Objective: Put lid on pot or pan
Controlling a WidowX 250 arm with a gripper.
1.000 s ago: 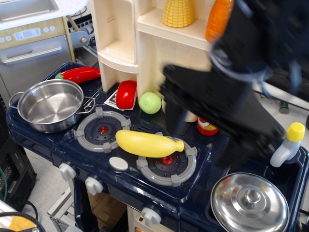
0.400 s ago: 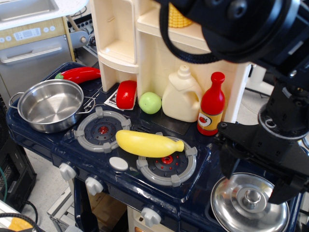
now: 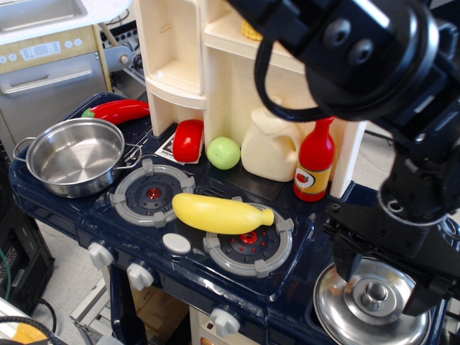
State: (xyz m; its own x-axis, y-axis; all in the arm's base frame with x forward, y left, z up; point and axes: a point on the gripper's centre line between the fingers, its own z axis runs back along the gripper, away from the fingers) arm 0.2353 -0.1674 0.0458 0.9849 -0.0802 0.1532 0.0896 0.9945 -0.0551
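Observation:
The steel pot (image 3: 75,156) with wire loop handles sits at the left edge of the toy stove, open and empty. The domed steel lid (image 3: 370,305) with its round knob (image 3: 374,293) lies in the sink at the bottom right. My black gripper (image 3: 381,284) hangs right over the lid, its two fingers (image 3: 347,266) standing apart on either side of the knob, open, low over the lid. The arm covers the upper right of the view.
A yellow banana (image 3: 219,213) lies across the two grey burners (image 3: 248,246). A red pepper (image 3: 118,110), red piece (image 3: 188,140), green ball (image 3: 223,152), cream jug (image 3: 269,151) and ketchup bottle (image 3: 314,162) stand along the back by the cream shelf unit.
My arm has swung from mid-scene to the right and come down over the lid. The fingers now straddle the knob slightly lower than before. The lid and pot have not moved.

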